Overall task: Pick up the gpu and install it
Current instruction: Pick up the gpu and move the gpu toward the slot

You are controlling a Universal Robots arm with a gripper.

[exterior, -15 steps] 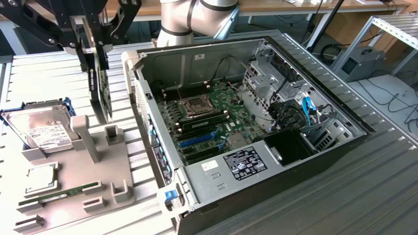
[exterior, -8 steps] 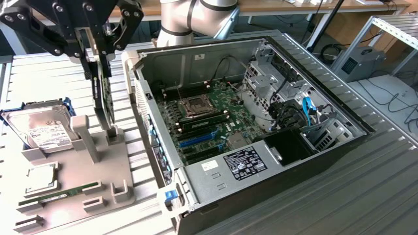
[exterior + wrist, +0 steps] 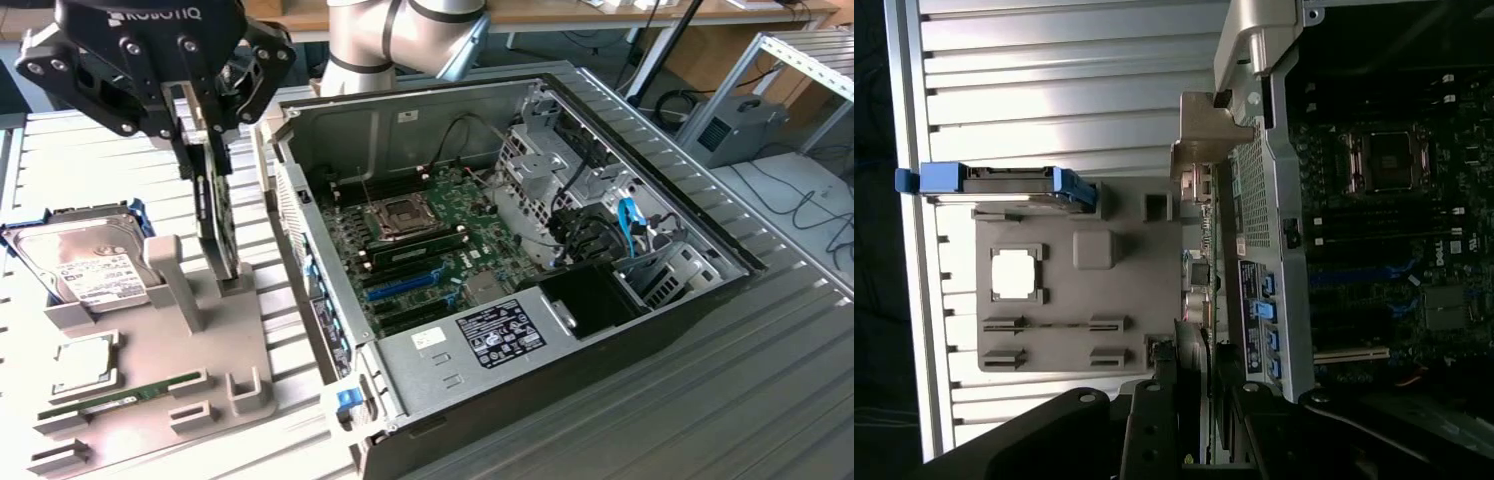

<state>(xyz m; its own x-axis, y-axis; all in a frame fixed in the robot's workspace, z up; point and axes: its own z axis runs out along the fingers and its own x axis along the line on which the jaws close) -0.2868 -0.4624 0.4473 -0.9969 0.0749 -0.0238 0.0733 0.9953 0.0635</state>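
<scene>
**Jaws closed narrow on the upright card**

My gripper (image 3: 200,115) is a black two-finger clamp. Its jaws are drawn in to a narrow gap and pinch the upper edge of the gpu (image 3: 216,210), a thin, flat, dark expansion card. One finger presses on each flat face. In the wrist view the gripper (image 3: 1194,405) frames the same gpu (image 3: 1199,255) edge-on, and the card runs straight away from me towards a silver metal bracket at its far end.

The card's long axis is level and it hangs down from my fingers. Its thin edge faces the exterior camera. Its lower edge sits at the grey moulded holder tray (image 3: 227,340), just beside a grey upright post. I cannot tell whether it has cleared the tray.

Further along the tray lie a silver hard drive with a white label (image 3: 87,265) in a blue carrier, a square silver processor chip (image 3: 83,362) and a narrow green RAM stick (image 3: 127,393).

Past the tray, on the exterior view's right, the open black-and-grey computer case (image 3: 334,130) lies on its side on the slatted metal table (image 3: 747,380). Its green motherboard (image 3: 427,230) is exposed.
</scene>
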